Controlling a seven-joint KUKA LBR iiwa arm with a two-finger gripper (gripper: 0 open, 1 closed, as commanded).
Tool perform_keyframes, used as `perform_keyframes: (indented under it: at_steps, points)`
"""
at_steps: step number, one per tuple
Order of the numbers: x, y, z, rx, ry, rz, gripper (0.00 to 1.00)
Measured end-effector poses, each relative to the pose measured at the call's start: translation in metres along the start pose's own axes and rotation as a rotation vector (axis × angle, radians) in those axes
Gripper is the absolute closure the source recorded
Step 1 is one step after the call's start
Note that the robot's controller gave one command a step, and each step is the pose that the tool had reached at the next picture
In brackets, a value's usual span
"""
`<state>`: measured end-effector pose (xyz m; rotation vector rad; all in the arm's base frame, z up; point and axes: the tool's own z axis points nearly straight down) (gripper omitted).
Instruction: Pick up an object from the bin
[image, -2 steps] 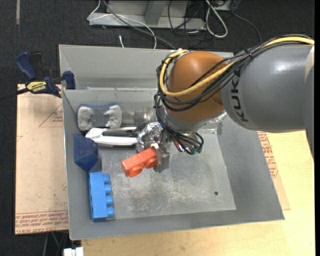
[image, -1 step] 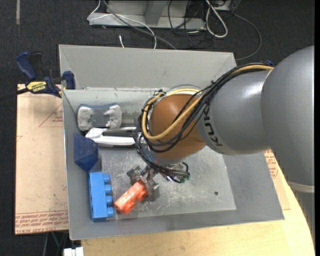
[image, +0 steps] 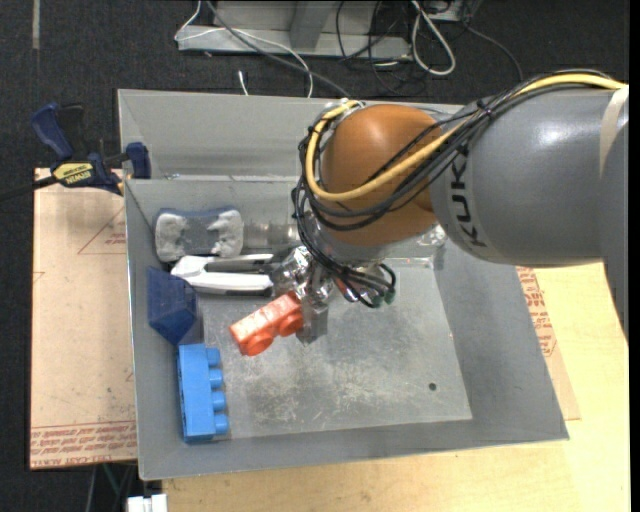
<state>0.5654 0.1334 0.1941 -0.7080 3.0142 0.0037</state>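
Observation:
My gripper (image: 313, 318) hangs below the orange wrist cover, low over the middle of the bin floor. Its tip meets the right end of an orange plastic piece (image: 264, 327), which lies tilted on the floor just to its left. Whether that piece is gripped is hidden by the wrist. A white tool with black trim (image: 224, 273) lies flat just up and left of the gripper. Part of that tool runs under the wrist.
A dark blue wedge-shaped block (image: 170, 305) rests against the left wall. A light blue studded brick (image: 202, 392) lies at the front left. A grey and pale blue lumpy thing (image: 200, 232) sits at the back left. The arm covers the back right.

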Motion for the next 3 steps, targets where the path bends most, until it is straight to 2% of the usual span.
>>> perform_keyframes:
  at_steps: [1,2,3]
  points:
    - [0.036,0.036,0.005,-0.027,0.053,-0.196,1.00]
    - [0.007,0.011,0.018,-0.005,0.010,0.003,1.00]
    - [0.015,0.024,-0.075,-0.022,0.039,-0.165,1.00]
